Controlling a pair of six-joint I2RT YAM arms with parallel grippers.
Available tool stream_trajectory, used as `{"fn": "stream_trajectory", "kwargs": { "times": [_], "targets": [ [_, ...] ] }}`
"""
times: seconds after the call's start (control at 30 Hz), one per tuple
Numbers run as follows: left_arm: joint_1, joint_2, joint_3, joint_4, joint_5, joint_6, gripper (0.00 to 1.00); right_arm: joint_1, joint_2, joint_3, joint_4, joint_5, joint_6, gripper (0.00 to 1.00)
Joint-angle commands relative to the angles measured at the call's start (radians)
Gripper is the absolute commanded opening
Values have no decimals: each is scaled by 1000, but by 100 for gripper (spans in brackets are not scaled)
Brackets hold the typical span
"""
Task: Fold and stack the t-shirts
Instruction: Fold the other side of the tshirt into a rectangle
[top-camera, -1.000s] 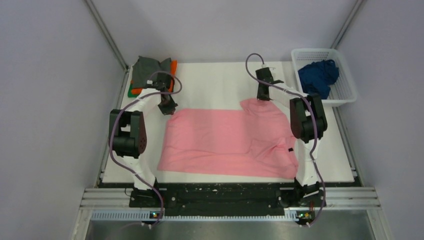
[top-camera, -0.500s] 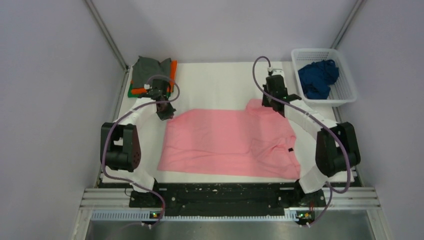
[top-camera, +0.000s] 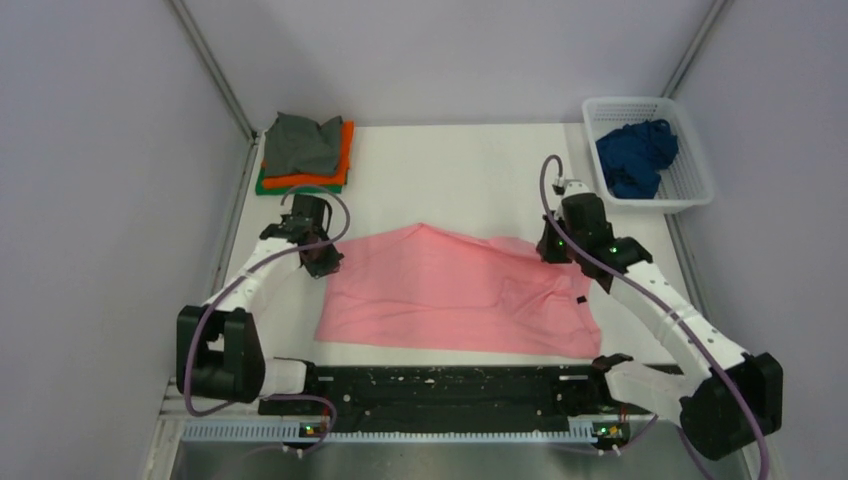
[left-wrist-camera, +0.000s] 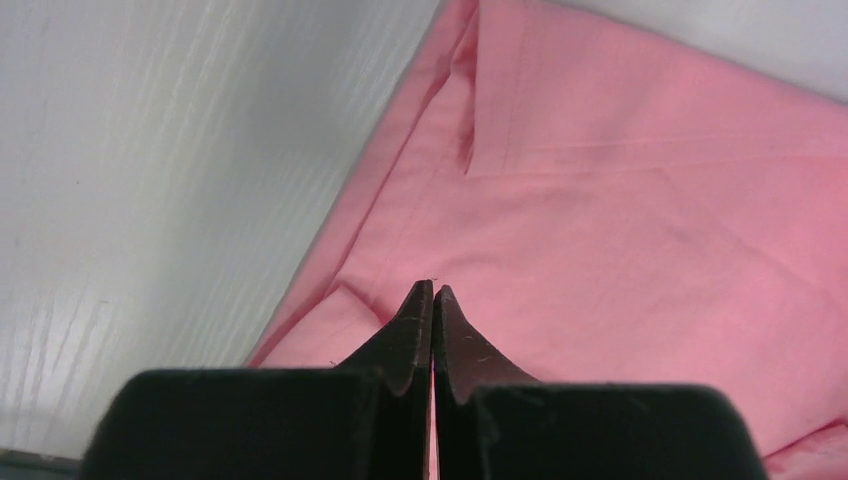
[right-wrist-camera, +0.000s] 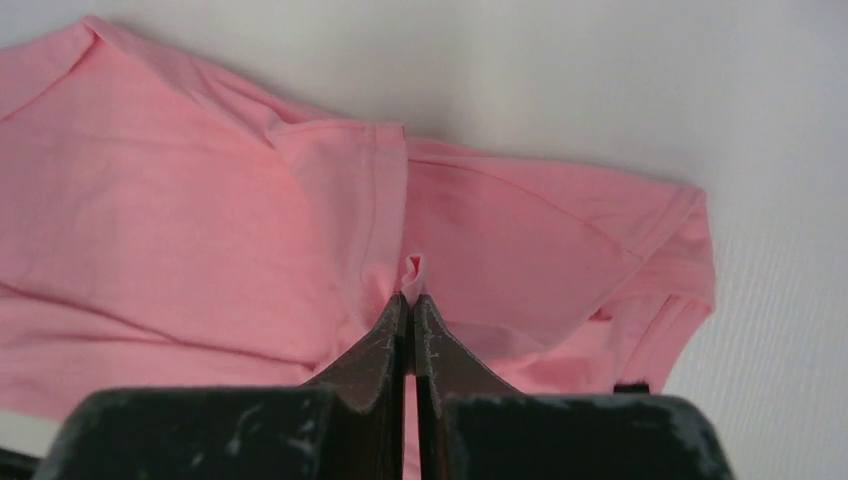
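The pink t-shirt (top-camera: 450, 290) lies across the white table (top-camera: 450, 170), its near hem flat and its dark neck label (top-camera: 579, 299) showing at the right. The left gripper (top-camera: 322, 262) and the right gripper (top-camera: 548, 250) are each clamped tight on its far edge. Only a small nub of cloth pokes past the right fingertips (right-wrist-camera: 400, 318), so that thin pinch may slip. The unsupported middle peaks between the arms, and the fold may land crooked over the rumpled sleeve. Half a second earlier both grippers stood farther back, with the shirt spread wider. The far edge has since been drawn nearward and both elbows have swung toward the bases. Beyond lie a folded stack (top-camera: 305, 155) topped in grey and a dark blue t-shirt (top-camera: 635, 155) in the white basket (top-camera: 690, 190).
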Motion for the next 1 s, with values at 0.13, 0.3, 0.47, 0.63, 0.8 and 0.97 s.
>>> {"fn": "stream_trajectory", "kwargs": {
  "times": [0.13, 0.3, 0.47, 0.63, 0.8, 0.97],
  "targets": [
    [-3, -103, -40, 16, 8, -44, 0, 12, -178, -75, -157, -101, 51, 0],
    [-3, 41, 7, 108, 49, -74, 22, 12, -90, -55, -40, -97, 46, 0],
    [-3, 137, 41, 142, 12, -74, 34, 11, -54, -31, -7, -93, 33, 0],
    [-3, 191, 39, 185, 32, -93, 34, 12, -63, -37, -16, -86, 32, 0],
    [-3, 214, 48, 200, -18, -96, 34, 11, -69, -40, -24, -77, 36, 0],
    [-3, 255, 87, 209, -28, -95, 34, 12, -69, -39, -27, -75, 40, 0]
  ]
}}
